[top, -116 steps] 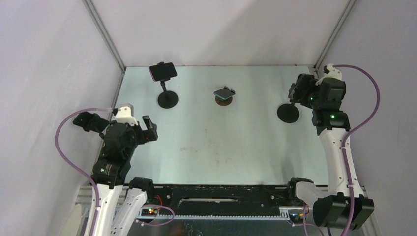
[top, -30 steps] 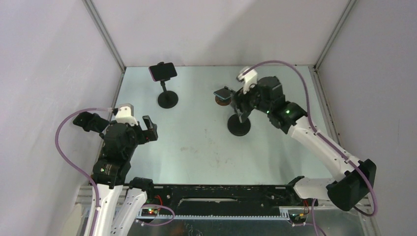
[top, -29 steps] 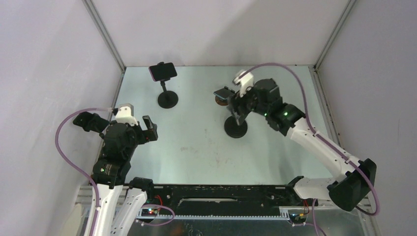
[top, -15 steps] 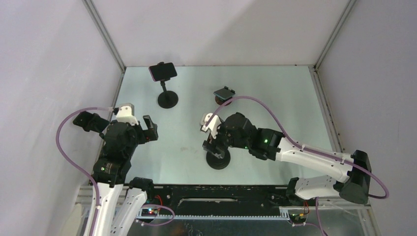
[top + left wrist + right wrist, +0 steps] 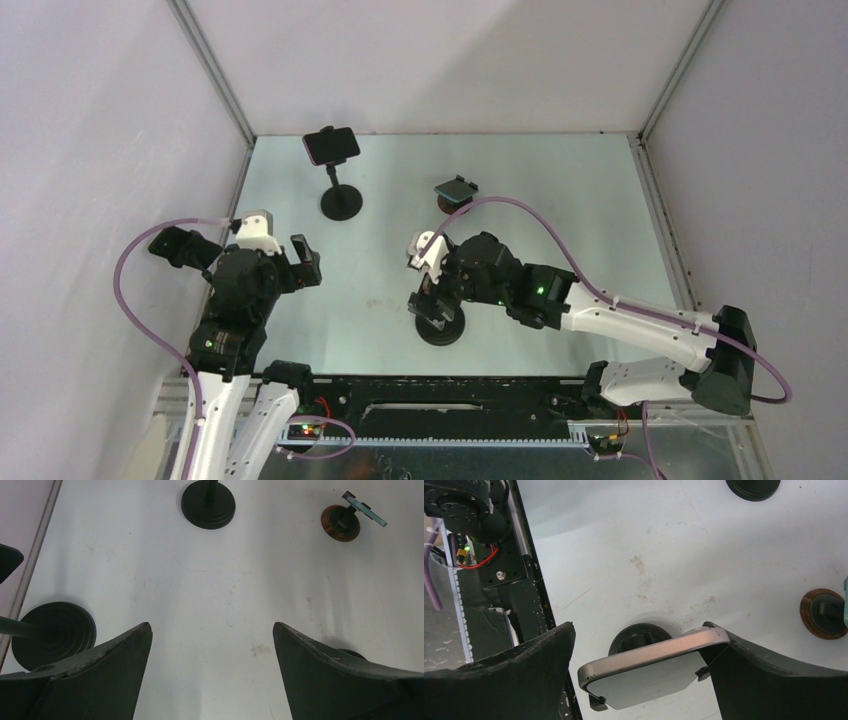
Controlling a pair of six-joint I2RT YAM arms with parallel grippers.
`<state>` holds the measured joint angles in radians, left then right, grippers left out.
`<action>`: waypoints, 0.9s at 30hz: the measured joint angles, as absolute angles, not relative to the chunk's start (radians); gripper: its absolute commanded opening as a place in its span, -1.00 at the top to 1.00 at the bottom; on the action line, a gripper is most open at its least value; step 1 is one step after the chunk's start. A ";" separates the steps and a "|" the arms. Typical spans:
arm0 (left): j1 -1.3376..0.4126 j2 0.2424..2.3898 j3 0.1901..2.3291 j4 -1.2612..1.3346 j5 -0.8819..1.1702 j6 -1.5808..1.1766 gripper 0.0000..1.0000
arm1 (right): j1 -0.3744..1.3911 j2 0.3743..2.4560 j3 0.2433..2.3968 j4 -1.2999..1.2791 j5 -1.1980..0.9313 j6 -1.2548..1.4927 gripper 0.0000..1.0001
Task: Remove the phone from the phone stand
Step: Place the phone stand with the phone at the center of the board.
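Pale grey scuffed table (image 5: 580, 210), plain lilac-white walls (image 5: 450, 60). The silver-edged phone (image 5: 649, 672) sits on its black round-based stand (image 5: 639, 632) near the table's front middle. Its long axis lies level, spanning the right hand's (image 5: 639, 625) wide-spread fingers; whether they clamp it, I cannot tell. The left hand (image 5: 212, 630) gapes empty.

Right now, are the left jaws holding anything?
No, the left jaws stand wide open above the table, with nothing between them.

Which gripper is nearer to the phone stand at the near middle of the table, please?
Right. The right gripper is directly over the phone stand, with its phone between the spread jaws; the left gripper hovers well off to its left.
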<state>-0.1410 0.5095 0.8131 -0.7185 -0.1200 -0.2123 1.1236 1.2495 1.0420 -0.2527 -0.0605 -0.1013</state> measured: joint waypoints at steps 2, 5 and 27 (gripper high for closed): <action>-0.141 0.508 0.813 -0.718 -0.120 -0.212 -0.97 | 1.122 1.245 1.042 -0.252 -0.069 -0.098 -0.99; -0.141 0.501 0.813 -0.719 -0.121 -0.212 -0.97 | 1.110 1.231 1.042 -0.252 -0.091 -0.089 -0.99; -0.141 0.500 0.813 -0.719 -0.125 -0.212 -0.97 | 0.852 1.148 1.157 -0.328 -0.562 -0.118 -0.99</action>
<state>-0.1410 0.4995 0.8131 -0.7185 -0.1249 -0.2123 0.8520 1.1481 1.1568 -0.3279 -0.5625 -0.1177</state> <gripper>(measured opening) 0.985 0.993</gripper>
